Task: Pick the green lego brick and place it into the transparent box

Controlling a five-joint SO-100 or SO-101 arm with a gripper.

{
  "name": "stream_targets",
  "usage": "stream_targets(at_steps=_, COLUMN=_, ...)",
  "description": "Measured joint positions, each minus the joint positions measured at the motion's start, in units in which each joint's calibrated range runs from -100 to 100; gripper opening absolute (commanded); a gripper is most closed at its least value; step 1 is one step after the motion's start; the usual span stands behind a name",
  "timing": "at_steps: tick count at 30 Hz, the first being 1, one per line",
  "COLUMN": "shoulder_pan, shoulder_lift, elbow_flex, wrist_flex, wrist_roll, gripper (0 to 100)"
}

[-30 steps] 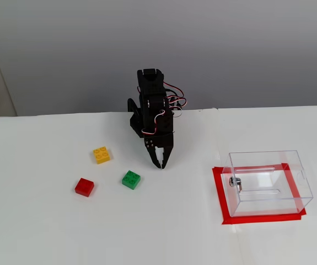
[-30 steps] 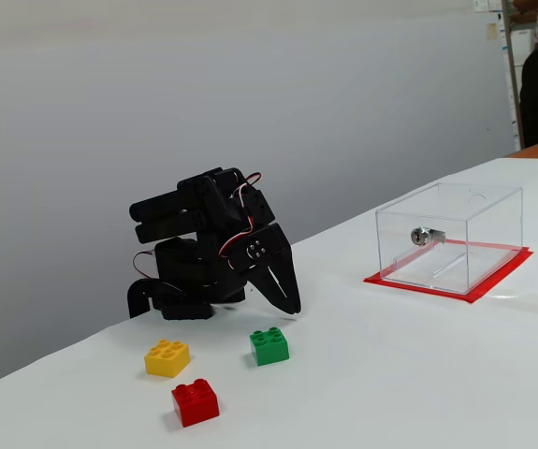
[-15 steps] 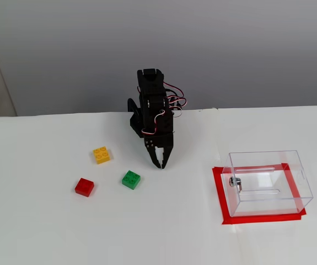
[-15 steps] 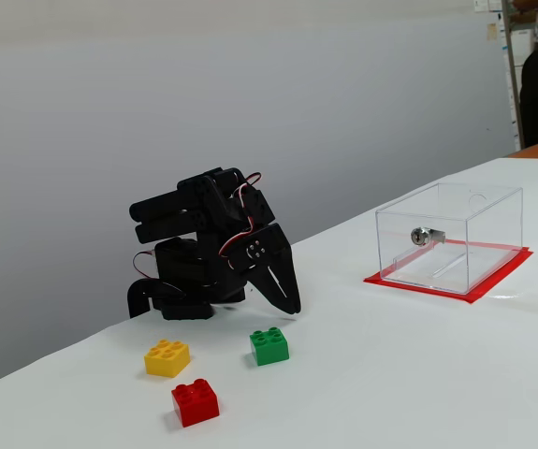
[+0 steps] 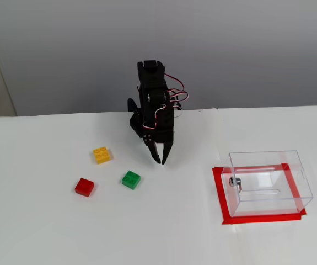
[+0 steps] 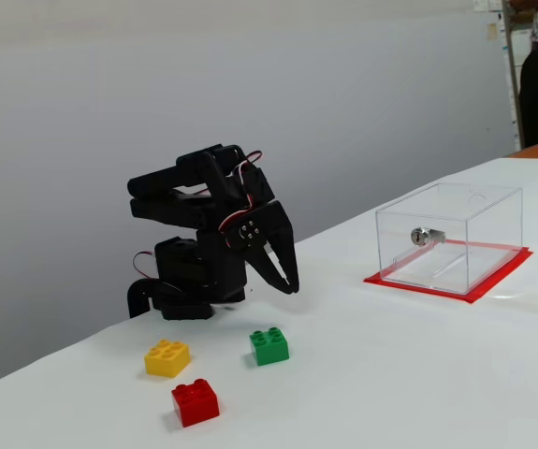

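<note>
Hanging over the white table [image 5: 37,232], the claw [image 5: 161,160] points down with its fingers nearly closed and nothing between them. In a fixed view the green brick [image 5: 130,179] lies on the table just near and left of the fingertips, not touching them. A red brick [image 5: 84,186] sits left of it and a yellow brick [image 5: 102,154] far-left. Well to the right stands the box [image 5: 268,182], on red tape [image 5: 221,193].

In another fixed view the claw [image 6: 289,283] hovers above and behind the green brick [image 6: 269,345].
</note>
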Motion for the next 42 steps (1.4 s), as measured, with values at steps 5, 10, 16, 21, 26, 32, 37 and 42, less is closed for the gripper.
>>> stream_targets(at_steps=5, shoulder_pan=6.5, shoulder_lift=3.5, elbow_flex=-4.6, wrist_flex=0.0, wrist_roll=-1.3, gripper=2)
stream_targets(at_steps=10, shoulder_pan=14.4, shoulder_lift=4.1, elbow_flex=-6.4, wrist_flex=0.0, wrist_roll=-1.3, gripper=2)
stream_targets(at_steps=16, shoulder_pan=23.6, shoulder_lift=4.5, elbow_flex=-7.8, wrist_flex=0.0, wrist_roll=-1.3, gripper=2)
stream_targets(at_steps=21, shoulder_pan=24.6, shoulder_lift=4.3, elbow_flex=-8.4, wrist_flex=0.0, wrist_roll=-1.1, gripper=2)
stream_targets(at_steps=26, shoulder_pan=25.3, shoulder_lift=4.4, elbow_flex=-8.5, wrist_flex=-2.5, wrist_roll=-1.1, gripper=2)
stream_targets(at_steps=32, shoulder_pan=25.1, shoulder_lift=12.8, elbow_flex=-8.6, wrist_flex=-8.5, wrist_roll=-1.1, gripper=18)
stream_targets(at_steps=37, shoulder_pan=25.6, shoulder_lift=20.9, elbow_flex=-8.6, wrist_flex=-14.1, wrist_roll=-1.1, gripper=29)
stream_targets(at_steps=42, shoulder_pan=25.5, shoulder_lift=25.5, elbow_flex=-8.6, wrist_flex=-17.8, wrist_roll=-1.1, gripper=34)
